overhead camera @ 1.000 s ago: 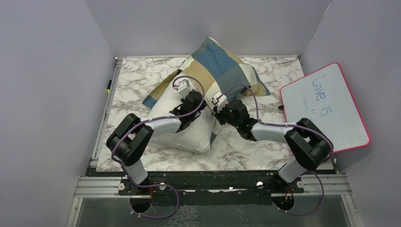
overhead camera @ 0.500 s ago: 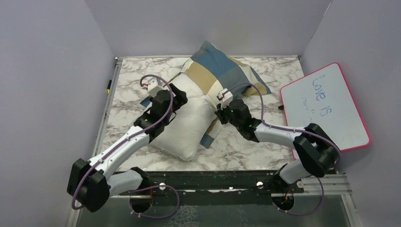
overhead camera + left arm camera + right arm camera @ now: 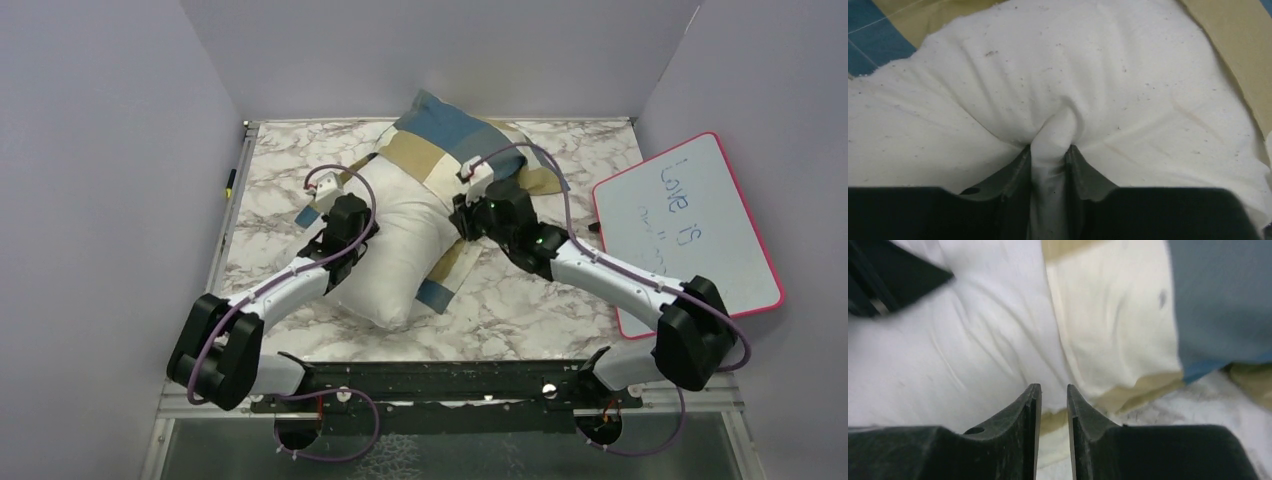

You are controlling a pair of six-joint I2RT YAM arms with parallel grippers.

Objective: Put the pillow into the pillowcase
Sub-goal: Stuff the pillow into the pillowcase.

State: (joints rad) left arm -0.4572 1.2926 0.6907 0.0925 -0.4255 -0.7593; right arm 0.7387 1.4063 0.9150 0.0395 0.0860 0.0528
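pillow (image 3: 1128,85) fold pinched by left claw (image 3: 1048,155) | right claw (image 3: 1054,395) nearly closed, not holding pillowcase (image 3: 1113,325) | pillow best pushed slowly toward upper frame

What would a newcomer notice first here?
The plump white pillow lies at centre, its far end inside the blue, tan and cream pillowcase. The left jaws pinch a fold of the pillow's fabric. A pink-rimmed whiteboard sits at far right.

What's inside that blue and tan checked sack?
The far end of the pillow sits inside the pillowcase; its near half sticks out. How deep it reaches is covered.
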